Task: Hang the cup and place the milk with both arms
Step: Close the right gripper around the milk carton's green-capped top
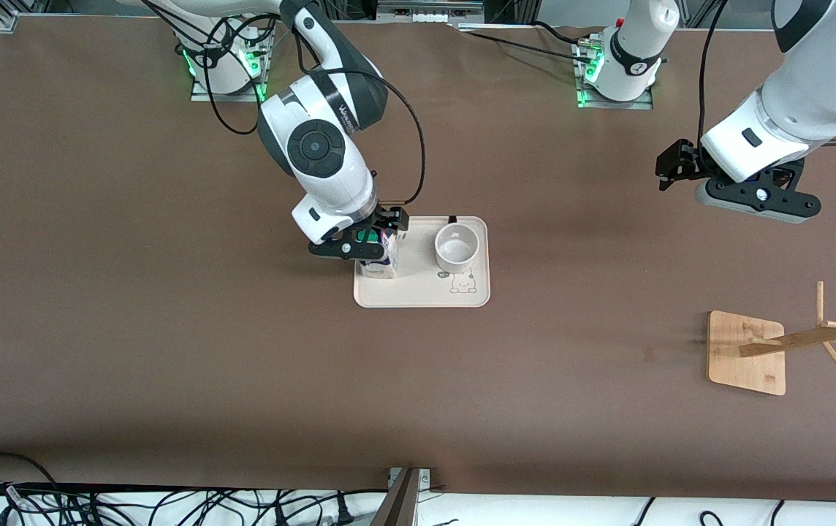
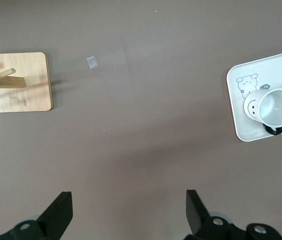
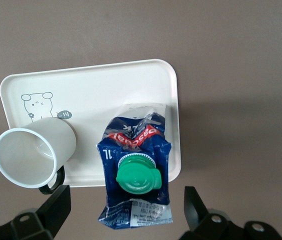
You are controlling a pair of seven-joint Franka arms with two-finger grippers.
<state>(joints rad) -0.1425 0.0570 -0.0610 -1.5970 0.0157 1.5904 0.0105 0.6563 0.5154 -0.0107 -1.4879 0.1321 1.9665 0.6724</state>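
Tray [image 3: 131, 80] badge reads "-14" (perhaps); milk [image 3: 136, 150] print partly readable

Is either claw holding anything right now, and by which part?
Nothing is held. The right claw is open over the milk on the tray; the left claw waits open over bare table.

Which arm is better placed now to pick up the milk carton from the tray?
The right arm. Its right gripper hangs open directly over the milk carton on the tray, fingers on either side. The left gripper, also open, is over bare table toward the left arm's end, away from the tray.
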